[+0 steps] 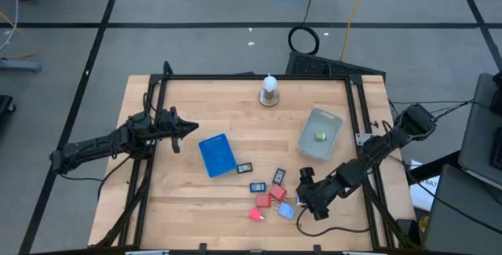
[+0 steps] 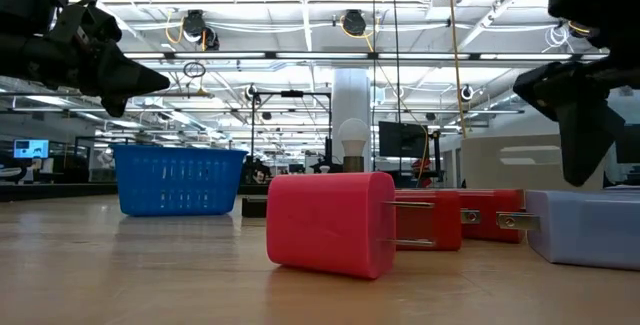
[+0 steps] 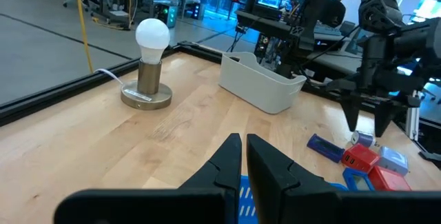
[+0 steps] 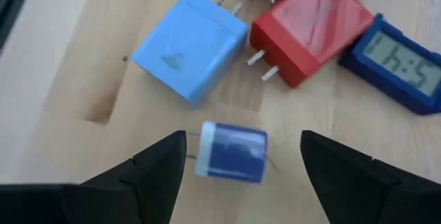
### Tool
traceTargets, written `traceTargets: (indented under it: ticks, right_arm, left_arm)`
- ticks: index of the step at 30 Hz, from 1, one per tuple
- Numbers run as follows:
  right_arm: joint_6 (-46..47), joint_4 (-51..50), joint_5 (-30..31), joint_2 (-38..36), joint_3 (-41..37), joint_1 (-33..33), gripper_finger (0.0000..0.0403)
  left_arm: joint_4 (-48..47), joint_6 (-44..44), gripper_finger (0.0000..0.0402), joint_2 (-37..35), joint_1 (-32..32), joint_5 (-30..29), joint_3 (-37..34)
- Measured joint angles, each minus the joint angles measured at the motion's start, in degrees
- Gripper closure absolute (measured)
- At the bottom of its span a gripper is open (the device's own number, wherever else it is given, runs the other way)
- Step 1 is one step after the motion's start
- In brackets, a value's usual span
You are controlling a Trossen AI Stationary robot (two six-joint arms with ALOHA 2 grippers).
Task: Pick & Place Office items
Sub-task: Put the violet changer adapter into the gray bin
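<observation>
- The right hand (image 4: pixel 238 158) hangs with fingers spread wide; a small blue roll (image 4: pixel 232 151) lies on the table (image 1: pixel 188 200) right between them, untouched.
- Just past it sit a light-blue plug block (image 4: pixel 189 45) and a red plug block (image 4: pixel 313 27).
- Well apart, the left hand (image 1: pixel 190 129) waits pinched together, near the blue basket (image 1: pixel 217 154).

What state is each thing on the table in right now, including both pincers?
Left pincer: shut, holding nothing, raised over the blue basket.
Right pincer: open, straddling the small blue roll.
Small blue roll: lying on the wood, not gripped.
Light-blue plug block: lying flat, prongs towards the red plug block.
Grey container: upright, a green piece inside.
Light bulb: upright in its base, unlit.
</observation>
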Motion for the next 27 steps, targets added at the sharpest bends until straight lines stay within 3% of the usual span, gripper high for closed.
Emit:
traceTargets:
  ticks: [27]
  right_arm:
    - [-2.80, 5.27, -0.39, 0.58, -3.80, -0.50, 0.0129]
  left_arm:
    - [0.00, 0.37, 0.0378, -0.02, 0.02, 0.02, 0.00]
